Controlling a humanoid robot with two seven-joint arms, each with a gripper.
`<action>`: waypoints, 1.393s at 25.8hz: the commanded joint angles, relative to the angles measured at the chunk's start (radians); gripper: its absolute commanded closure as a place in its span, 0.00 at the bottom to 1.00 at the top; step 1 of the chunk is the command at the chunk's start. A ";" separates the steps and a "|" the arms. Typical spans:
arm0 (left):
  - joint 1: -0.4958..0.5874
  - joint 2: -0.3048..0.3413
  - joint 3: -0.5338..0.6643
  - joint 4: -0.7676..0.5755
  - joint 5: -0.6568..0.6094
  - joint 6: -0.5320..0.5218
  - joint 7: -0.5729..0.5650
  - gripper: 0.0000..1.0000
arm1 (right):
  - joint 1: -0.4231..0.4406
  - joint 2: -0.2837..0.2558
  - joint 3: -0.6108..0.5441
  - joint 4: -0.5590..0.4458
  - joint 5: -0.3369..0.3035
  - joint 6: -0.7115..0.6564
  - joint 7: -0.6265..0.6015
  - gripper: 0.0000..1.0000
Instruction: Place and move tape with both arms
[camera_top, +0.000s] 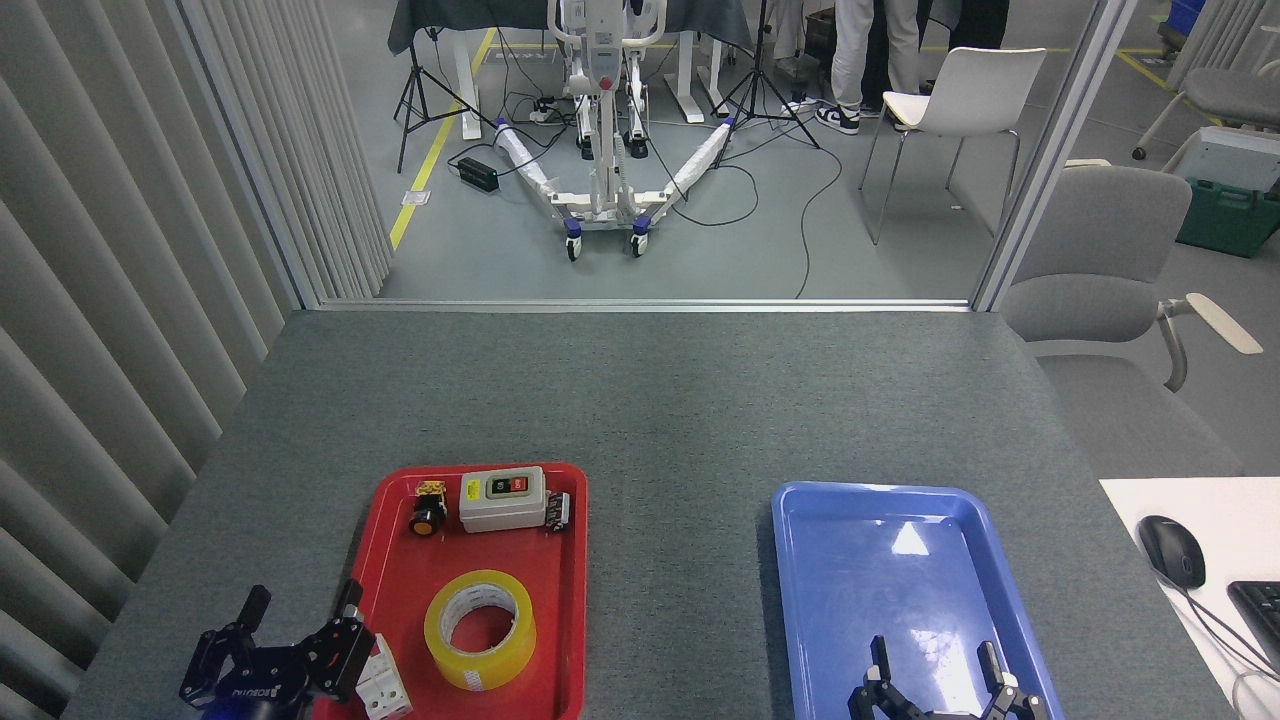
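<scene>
Head view shows you the tape (480, 629), a translucent yellow roll with a label-printed white core, lying flat in the red tray (400, 580). At 7 o'clock, your left gripper (296, 607) gapes empty; at 5 o'clock, your right gripper (934, 662) spreads over the blue tray (800, 560).

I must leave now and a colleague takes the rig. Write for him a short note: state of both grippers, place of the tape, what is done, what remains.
Left gripper: open, holds nothing, low at the left edge of the red tray.
Right gripper: open, holds nothing, over the near end of the blue tray.
Tape: lies flat in the red tray, near end, right of the left gripper; nothing touches it.
Done: nothing visible; the tape is not yet grasped.
Left: grasp the tape and move it; probably to the blue tray, which holds nothing.
</scene>
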 joint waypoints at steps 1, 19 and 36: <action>0.000 -0.001 0.000 0.000 0.000 0.000 0.002 0.01 | -0.006 -0.005 0.001 -0.001 -0.002 -0.005 0.000 0.00; 0.006 -0.001 0.002 -0.014 0.001 -0.001 0.003 0.01 | 0.025 -0.012 0.001 -0.002 -0.002 0.006 -0.006 0.01; 0.011 -0.004 0.000 -0.031 0.003 -0.003 0.003 0.01 | 0.026 -0.020 0.001 -0.005 -0.005 0.009 0.002 0.00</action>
